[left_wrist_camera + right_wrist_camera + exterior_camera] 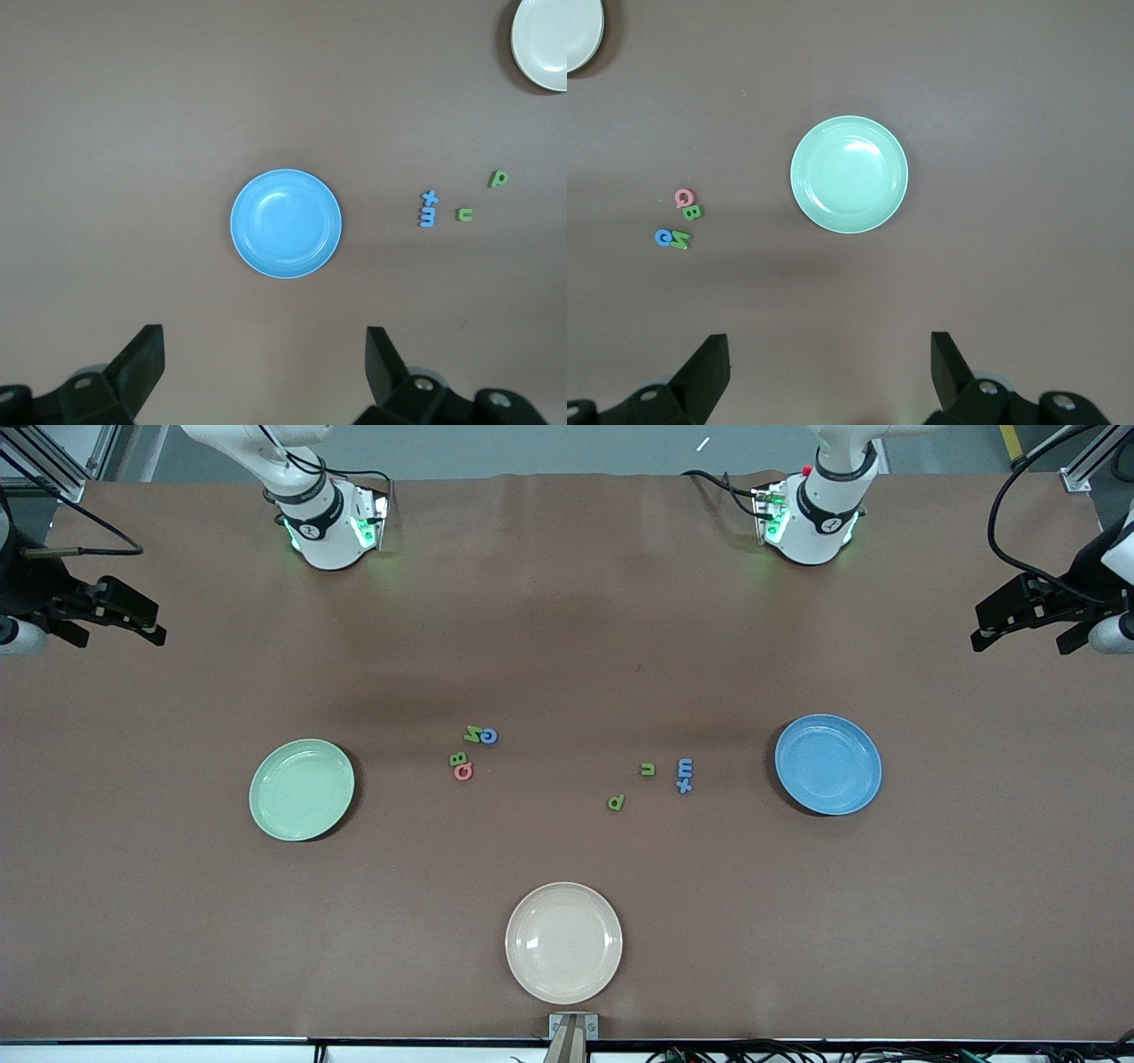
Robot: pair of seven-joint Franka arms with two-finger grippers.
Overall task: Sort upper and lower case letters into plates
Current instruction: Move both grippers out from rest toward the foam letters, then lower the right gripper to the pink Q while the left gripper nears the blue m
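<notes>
Left wrist view shows you the left gripper (261, 367) with its fingers spread wide and nothing between them, hanging high over the table's (567, 602) left arm's end. Directly under it you see the blue plate (285, 223), empty. Beside that plate, toward the middle of the table, lie the lowercase letters: a blue x (431, 197) touching a blue m (427, 215), a green u (464, 214) just beside them, and a green p (499, 179) a little apart, nearer the cream plate (542, 40).

Your right gripper (828, 367) is likewise spread apart and holds nothing, up in the air over the right arm's end of the table. Below it sits the mint green plate (849, 174), also empty. Near it, toward the table's middle, you have the capitals in a tight cluster: a pink Q (684, 197) touching a green B (693, 212), and a blue G (663, 237) touching a green N (680, 239).

From the front view, the two clusters lie between the coloured plates, well apart from each other, and the cream plate stands nearer the front camera than all the letters. Both arms wait at the table's ends.
</notes>
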